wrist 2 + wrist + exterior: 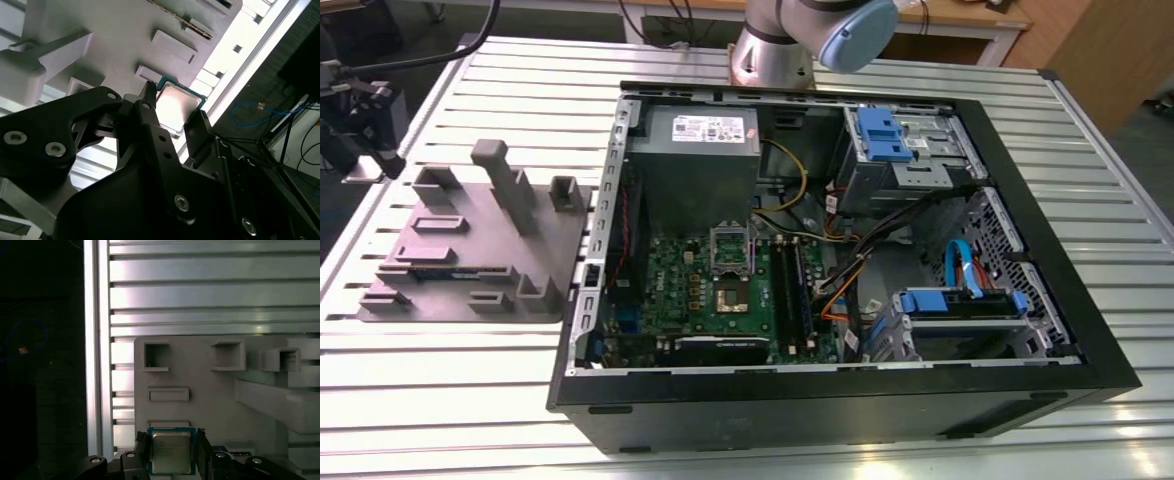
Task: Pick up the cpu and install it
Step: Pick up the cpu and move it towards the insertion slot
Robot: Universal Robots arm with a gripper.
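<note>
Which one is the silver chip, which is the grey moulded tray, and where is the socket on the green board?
cpu (171, 452), first wrist view, middle of its metal top.
grey tray (478, 250), exterior view, flat base.
socket (730, 297), exterior view, brownish centre.

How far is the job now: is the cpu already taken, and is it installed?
Done: the gripper is at the cpu, over the grey tray. In hand: the fingers look closed on two opposite sides of the cpu; it is lifted off the tray. Left: the installing, because the socket shows a bare brownish centre with no chip in it.
</note>
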